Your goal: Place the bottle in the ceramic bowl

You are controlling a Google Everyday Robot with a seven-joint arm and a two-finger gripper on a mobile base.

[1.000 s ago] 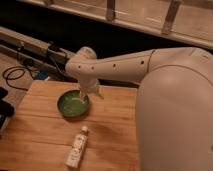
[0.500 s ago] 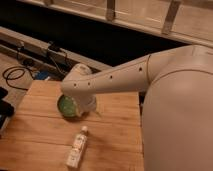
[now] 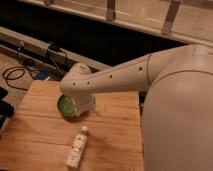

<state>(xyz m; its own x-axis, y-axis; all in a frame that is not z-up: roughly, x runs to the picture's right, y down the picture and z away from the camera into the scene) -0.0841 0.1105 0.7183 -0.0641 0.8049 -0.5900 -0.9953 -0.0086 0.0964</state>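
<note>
The bottle (image 3: 76, 148), slim and pale with a white cap, lies on its side on the wooden table (image 3: 35, 135) near the front edge, cap pointing away. The green ceramic bowl (image 3: 64, 106) sits behind it at the table's middle; only its left part shows, the rest is hidden by my arm. My gripper (image 3: 84, 106) hangs below the wrist right over the bowl's right side, well above and behind the bottle. Nothing shows in the gripper.
My white arm (image 3: 125, 75) reaches in from the right, and my large white body (image 3: 180, 120) fills the right side. Black cables (image 3: 15, 75) lie on the floor to the left. A dark object (image 3: 4, 107) sits at the table's left edge.
My arm has swung leftward and lower, and the wrist now covers more of the bowl. The bottle and bowl have not moved.
</note>
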